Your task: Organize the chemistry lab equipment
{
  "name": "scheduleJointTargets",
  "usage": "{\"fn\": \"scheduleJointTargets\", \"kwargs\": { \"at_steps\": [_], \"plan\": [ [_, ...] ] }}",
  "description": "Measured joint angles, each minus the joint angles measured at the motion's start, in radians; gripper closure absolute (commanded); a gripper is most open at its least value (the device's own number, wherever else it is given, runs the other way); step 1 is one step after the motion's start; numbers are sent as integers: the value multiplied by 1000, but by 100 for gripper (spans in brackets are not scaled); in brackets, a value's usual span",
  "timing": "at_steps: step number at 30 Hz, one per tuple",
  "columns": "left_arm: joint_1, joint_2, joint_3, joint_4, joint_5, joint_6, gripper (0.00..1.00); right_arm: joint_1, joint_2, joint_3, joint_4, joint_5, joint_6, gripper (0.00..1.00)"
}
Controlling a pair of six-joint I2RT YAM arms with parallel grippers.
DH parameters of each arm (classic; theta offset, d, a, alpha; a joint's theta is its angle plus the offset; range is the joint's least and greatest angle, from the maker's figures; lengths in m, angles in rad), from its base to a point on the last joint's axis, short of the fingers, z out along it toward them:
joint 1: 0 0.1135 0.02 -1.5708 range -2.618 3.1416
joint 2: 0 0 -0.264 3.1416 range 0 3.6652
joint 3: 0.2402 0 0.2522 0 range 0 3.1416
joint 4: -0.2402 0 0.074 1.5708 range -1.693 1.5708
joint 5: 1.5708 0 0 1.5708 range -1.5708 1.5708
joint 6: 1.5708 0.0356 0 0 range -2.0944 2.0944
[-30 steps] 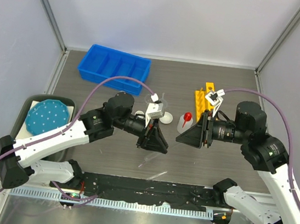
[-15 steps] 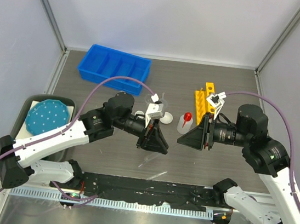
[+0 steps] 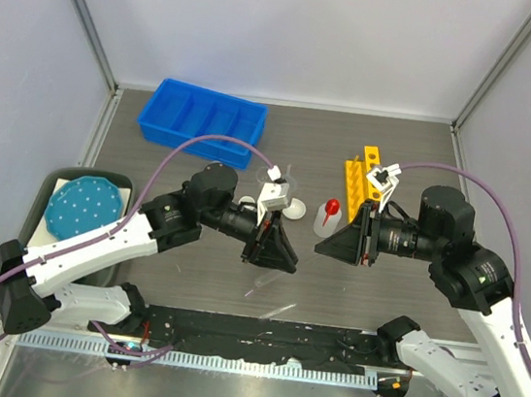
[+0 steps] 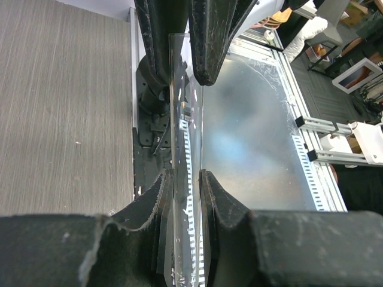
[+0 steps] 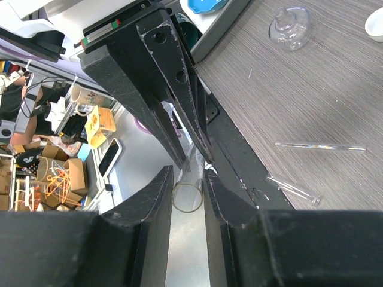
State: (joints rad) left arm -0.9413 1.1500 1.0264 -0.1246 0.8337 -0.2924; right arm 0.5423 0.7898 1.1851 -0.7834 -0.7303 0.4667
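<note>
Thin clear tube (image 4: 182, 149) mid-air over table (image 3: 302, 145), pinched in nearly closed left claw (image 4: 182, 179); right claw (image 5: 187, 174) close around its open end, contact unclear. Risk: left lets go before right grips, tube drops, cracks

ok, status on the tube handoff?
Left gripper shut on thin clear tube, off the table. Right gripper straddles its open end; grip unconfirmed. No obstruction seen; spare tubes lie below.

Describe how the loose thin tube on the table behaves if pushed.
The thin clear tube lies flat on the table, so a sideways nudge would probably roll it. It looks like slim glass: likely light, stiff, and easily cracked.
</note>
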Motion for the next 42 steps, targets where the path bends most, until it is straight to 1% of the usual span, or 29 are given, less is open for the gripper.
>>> {"fn": "scheduleJointTargets", "kwargs": {
  "at_steps": [1,2,3,4,6,10,13,16,17,21,24,27,31,33,37,42],
  "plan": [
    [0,0,0,0,0,0,52,0,0,0,0,1,0,85],
    [0,0,0,-1,-2,-2,44,0,0,0,0,2,0,85],
    [0,0,3,-2,-5,2,24,0,0,0,0,5,-1,86],
    [0,1,7,-6,-10,3,13,0,0,0,-2,5,0,86],
    [0,2,22,-17,-26,4,0,0,3,0,-4,8,0,86],
    [1,2,67,-63,-81,18,0,0,25,5,-22,45,-17,86],
    [1,-1,103,-127,-176,29,0,0,63,37,-55,97,-38,87],
    [1,-1,171,-241,-374,24,0,0,116,90,-83,174,-65,89],
    [1,-1,206,-292,-480,11,0,0,145,116,-98,216,-77,89],
    [2,-4,293,-427,-785,-37,0,0,257,223,-140,366,-117,92],
    [7,-28,299,-511,-936,-68,0,0,352,317,-153,504,-140,93],
    [8,-69,275,-562,-1000,-81,0,-1,446,401,-160,649,-158,93],
    [7,-150,211,-597,-1017,-90,0,-18,574,502,-154,824,-176,94],
    [8,-185,185,-606,-1017,-92,0,-43,639,555,-152,877,-182,94],
    [7,-225,155,-622,-1017,-93,0,-134,759,652,-133,924,-186,95],
    [7,-234,129,-644,-1017,-97,0,-261,886,742,-115,950,-189,95]
  ]
}}
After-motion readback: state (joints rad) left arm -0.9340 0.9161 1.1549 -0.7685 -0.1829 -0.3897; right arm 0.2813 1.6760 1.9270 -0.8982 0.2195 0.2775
